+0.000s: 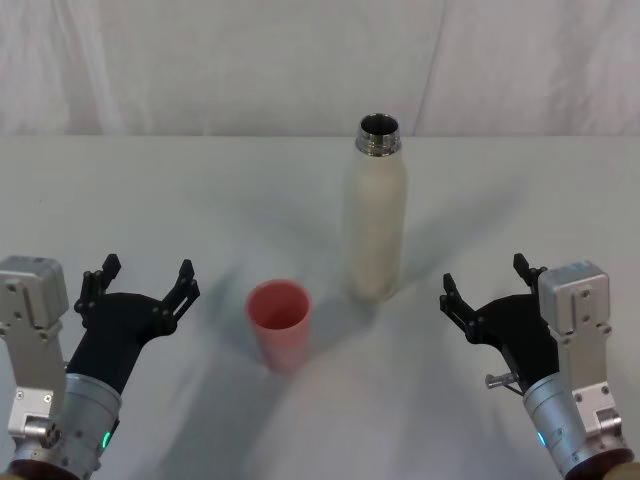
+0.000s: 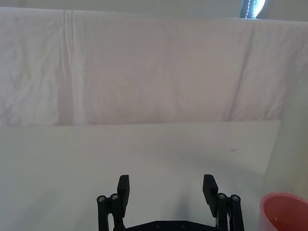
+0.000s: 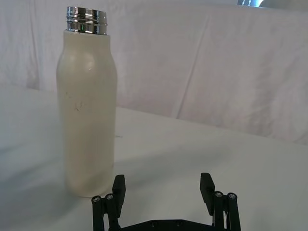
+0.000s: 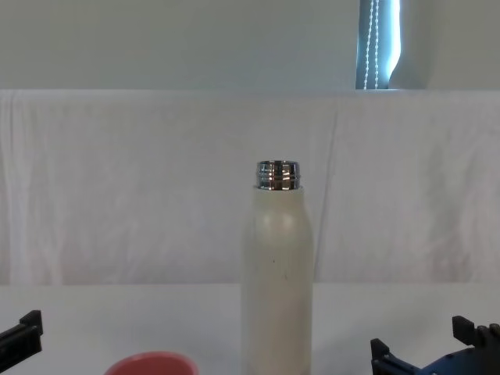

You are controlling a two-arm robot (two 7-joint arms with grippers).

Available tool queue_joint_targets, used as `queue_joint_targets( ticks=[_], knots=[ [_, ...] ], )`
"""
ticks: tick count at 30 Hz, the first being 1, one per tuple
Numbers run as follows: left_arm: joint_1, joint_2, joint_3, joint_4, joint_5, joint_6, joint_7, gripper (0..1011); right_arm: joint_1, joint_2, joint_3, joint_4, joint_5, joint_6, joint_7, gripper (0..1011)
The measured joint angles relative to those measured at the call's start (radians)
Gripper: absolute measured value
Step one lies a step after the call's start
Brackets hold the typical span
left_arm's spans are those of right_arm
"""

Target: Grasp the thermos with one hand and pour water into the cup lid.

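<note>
Head view: the thermos (image 1: 376, 215) stands upright on the white table (image 1: 180, 200), uncapped, its chrome neck bare. The cup lid (image 1: 279, 323) stands mouth-up just to the thermos's left and nearer the robot, apart from it. The left gripper (image 1: 141, 282) is left of the lid, well clear of the thermos, fingers spread wide and holding nothing. The right gripper (image 1: 488, 281) is to the right of the thermos's base, near it but not touching, fingers likewise spread and empty.

Left wrist view: the left gripper (image 2: 166, 186) has its two fingers parted over bare table, with nothing between them. The lid's pink rim (image 2: 285, 211) shows off to one side of the fingers, outside the gap. A draped white cloth (image 2: 144, 67) hangs behind the table.

Right wrist view: the right gripper (image 3: 162, 185) is spread apart, nothing in it. The thermos (image 3: 86, 110) stands upright just beyond one finger, outside the gap between the fingers.

Chest view: the thermos (image 4: 277, 273) rises in the middle before the cloth. The lid's rim (image 4: 150, 364) sits to its left. The left gripper's fingertip (image 4: 23, 329) is far to the thermos's left; the right gripper (image 4: 426, 348), its fingers apart, is off to the right.
</note>
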Motion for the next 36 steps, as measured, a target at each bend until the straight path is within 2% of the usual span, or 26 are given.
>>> queue_joint_targets(
  ticks=[14,36],
  knots=[
    [0.000,0.000,0.000,0.000,0.000,0.000,0.000,1001,0.000,-0.003,0.017,-0.014,-0.002,0.000,0.006,1000],
    [0.000,0.000,0.000,0.000,0.000,0.000,0.000,1001,-0.001,-0.003,0.017,-0.015,-0.004,-0.001,0.006,1000]
  ],
)
